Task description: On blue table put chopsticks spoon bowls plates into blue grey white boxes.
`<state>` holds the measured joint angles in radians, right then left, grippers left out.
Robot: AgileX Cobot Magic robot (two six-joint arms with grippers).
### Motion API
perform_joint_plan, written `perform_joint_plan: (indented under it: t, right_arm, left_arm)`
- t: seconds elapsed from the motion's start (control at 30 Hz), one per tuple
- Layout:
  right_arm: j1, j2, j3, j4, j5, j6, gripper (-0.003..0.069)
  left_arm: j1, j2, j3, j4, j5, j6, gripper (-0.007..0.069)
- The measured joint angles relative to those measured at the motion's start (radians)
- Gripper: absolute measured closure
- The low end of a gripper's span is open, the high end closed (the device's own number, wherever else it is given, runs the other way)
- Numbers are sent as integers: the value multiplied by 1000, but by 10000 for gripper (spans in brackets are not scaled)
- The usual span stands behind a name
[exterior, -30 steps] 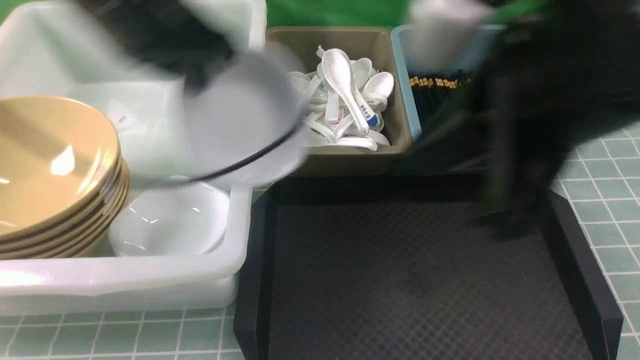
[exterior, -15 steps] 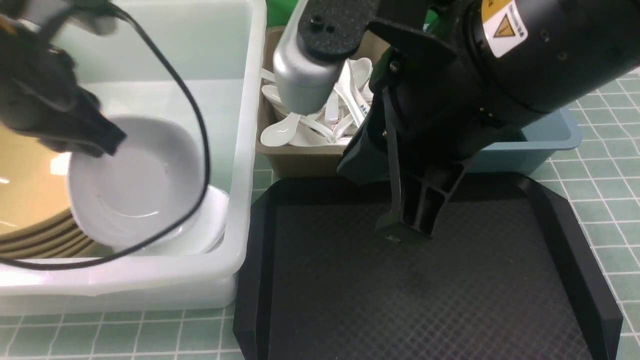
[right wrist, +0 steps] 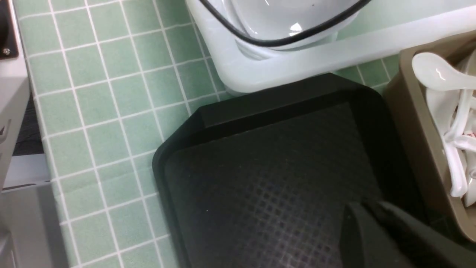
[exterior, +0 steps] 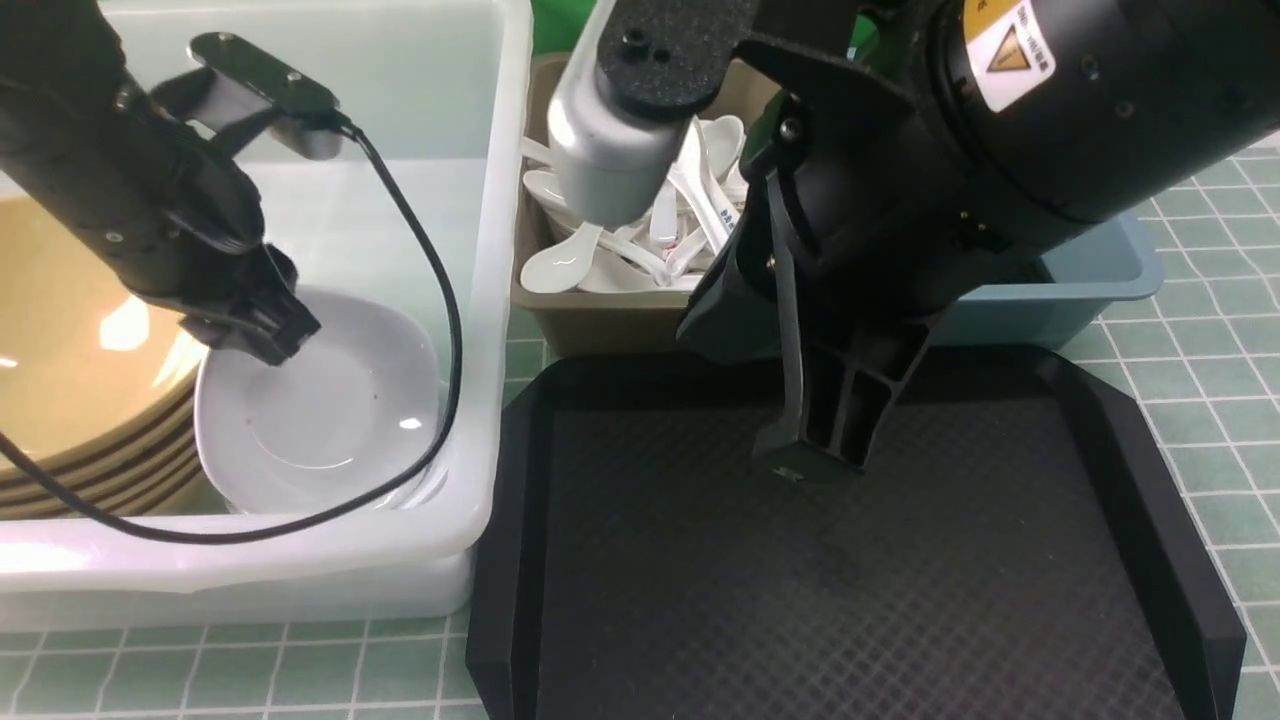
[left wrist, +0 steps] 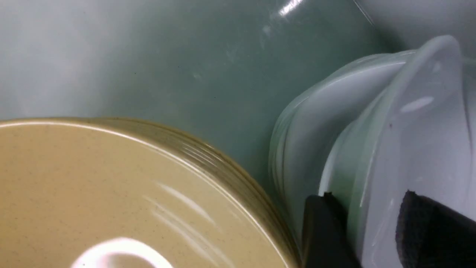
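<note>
The top plate [exterior: 330, 410] lies hollow-up on its stack in the white tub's [exterior: 492, 300] near right corner, close between the bowls [exterior: 70, 310] and the tub wall. The left end effector [exterior: 268, 338] straddles the plate's far-left rim, fingers parted and not pinching. The right end effector [exterior: 810, 445], closed and empty, hangs over the black tray [exterior: 800, 620].

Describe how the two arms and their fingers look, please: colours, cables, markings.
Both arms are black. The left arm carries a black and grey bracket and a loose black cable. The right arm is thick and rounded, with a white sticker bearing a yellow warning triangle, and a silver-grey housing with a black cap. Its fingers are black and ribbed.
</note>
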<state>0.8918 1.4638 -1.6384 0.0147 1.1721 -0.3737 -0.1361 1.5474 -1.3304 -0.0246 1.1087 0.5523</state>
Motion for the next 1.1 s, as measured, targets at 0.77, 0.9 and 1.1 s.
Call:
perform_joint_plan:
  t: [0.77,0.9,1.1]
  right_arm:
    - [0,0,0,-15,16,0,613]
    - [0,0,0,-15,17,0,612]
    - [0,0,0,-15,21,0,612]
  left_arm:
    - [-127,2,-111,347,35,-411,425]
    - [-127,3,-111,349,66,-419,559]
    - [-127,38,-111,327,119,-422,620]
